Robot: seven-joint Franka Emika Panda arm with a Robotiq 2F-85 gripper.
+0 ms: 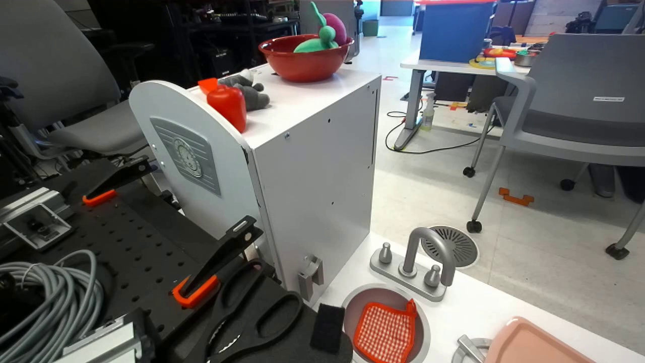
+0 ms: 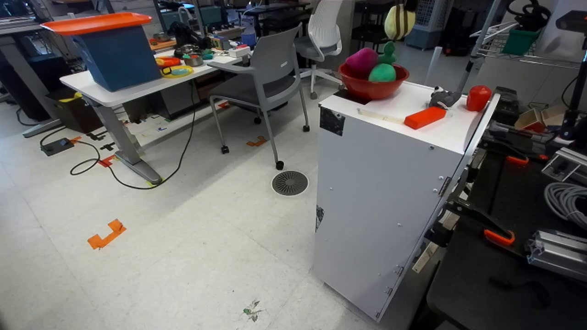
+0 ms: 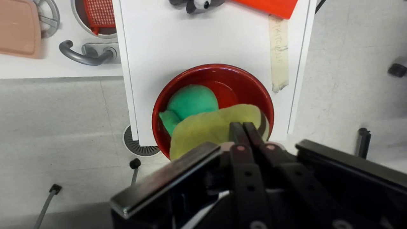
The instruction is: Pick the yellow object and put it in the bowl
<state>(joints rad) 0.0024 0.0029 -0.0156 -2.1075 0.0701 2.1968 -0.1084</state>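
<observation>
The yellow object [image 2: 400,23] is a soft yellow lump with brown stripes. It hangs in the air above the bowl in an exterior view, and is out of view in the other. The wrist view shows it [image 3: 203,127] covering the near part of the bowl. My gripper [image 3: 242,124] has its fingers close together, pinched on the yellow object near its striped end. Only its dark tip [image 2: 411,4] shows at the top edge in an exterior view. The glossy red bowl [image 1: 305,68] stands upright on the white cabinet top; it also shows elsewhere [image 2: 373,89] [image 3: 235,81].
A green plush [image 3: 192,100] and a magenta plush [image 2: 362,62] lie in the bowl and rise above its rim. A red pepper [image 1: 229,106], a grey toy [image 2: 444,97] and an orange-red block [image 2: 425,118] are on the cabinet top [image 1: 307,108]. A faucet [image 1: 431,247] stands lower beside it.
</observation>
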